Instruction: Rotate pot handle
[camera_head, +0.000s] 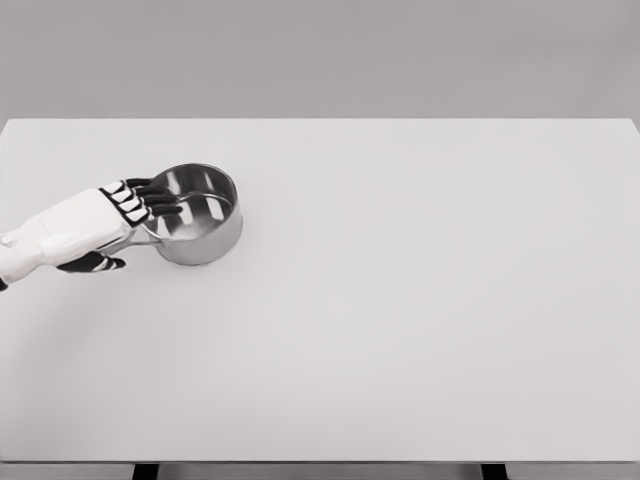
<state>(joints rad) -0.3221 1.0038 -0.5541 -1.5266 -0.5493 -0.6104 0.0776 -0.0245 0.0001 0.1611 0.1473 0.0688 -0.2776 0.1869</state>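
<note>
Small shiny stainless-steel saucepan sits upright on the wide white rectangular table, in the left-centre of the frame, a bit above mid-height. Its handle looks to run out toward the lower left, but it's mostly hidden under the hand, so exact angle can't be told.

White robot left hand with black fingertips comes in from the left edge. Fingers are laid fairly straight & side by side over the near rim w/ tips reaching into the pot's mouth; thumb sits lower, under the palm. Looks like palm over the handle & thumb below it, i.e. a loose clasp around the handle root, though a firm grip can't be confirmed. Prob. placed that way so the wrist can swing the handle & turn the pot on its base.

Right arm not visible.

Surroundings: nothing else shows on the tabletop; plain grey wall behind, two dark table legs at the bottom edge. Nothing obstructs a sweep either way; pot is near the table's left side, so a swing toward that edge has less margin.
</note>
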